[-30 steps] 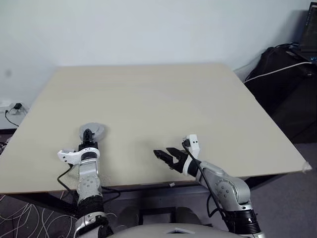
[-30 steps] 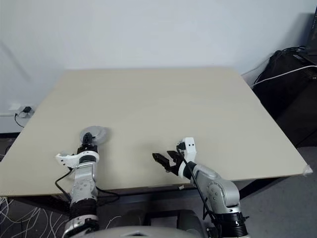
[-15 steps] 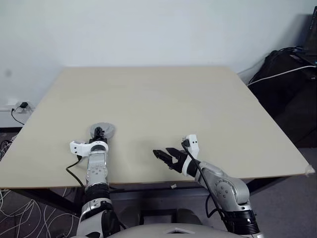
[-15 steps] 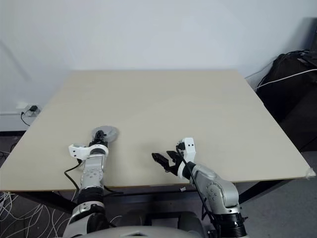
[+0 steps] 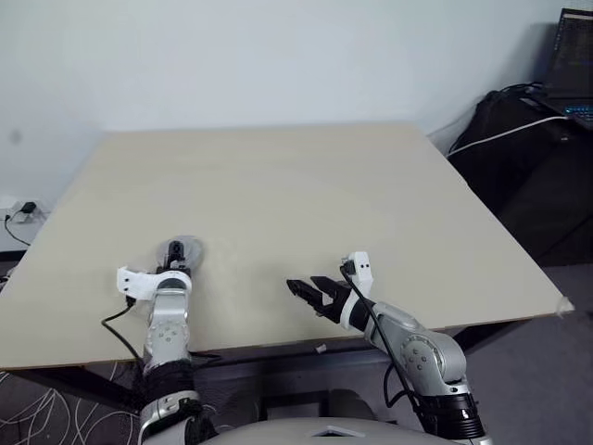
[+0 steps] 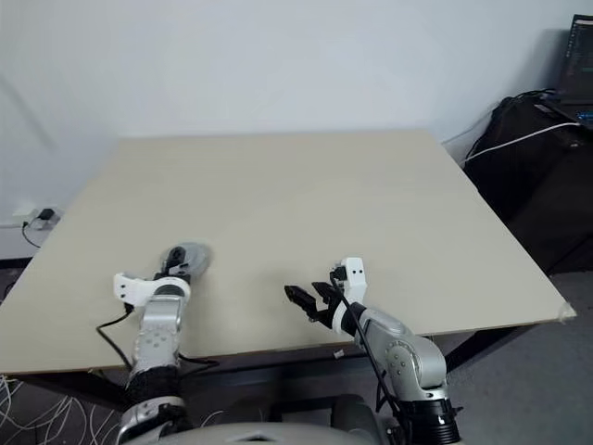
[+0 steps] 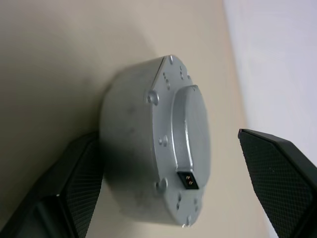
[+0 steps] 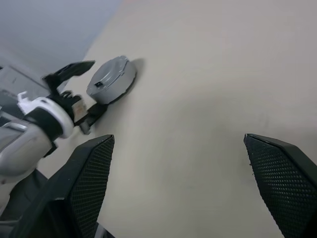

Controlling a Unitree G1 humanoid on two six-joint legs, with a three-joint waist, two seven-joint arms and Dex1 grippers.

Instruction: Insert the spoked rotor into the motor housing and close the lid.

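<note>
Beige table (image 5: 306, 185): lid (image 7: 163, 148) closed on housing, lying between left claw's (image 8: 81, 94) wide jaws. Right claw (image 5: 310, 292) wide, empty. Task looks finished; next, withdraw.

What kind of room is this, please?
Probably a lab or office test room: a large bare beige wooden table against a plain white wall, loose cables on the floor, a black bag with a laptop.
</note>
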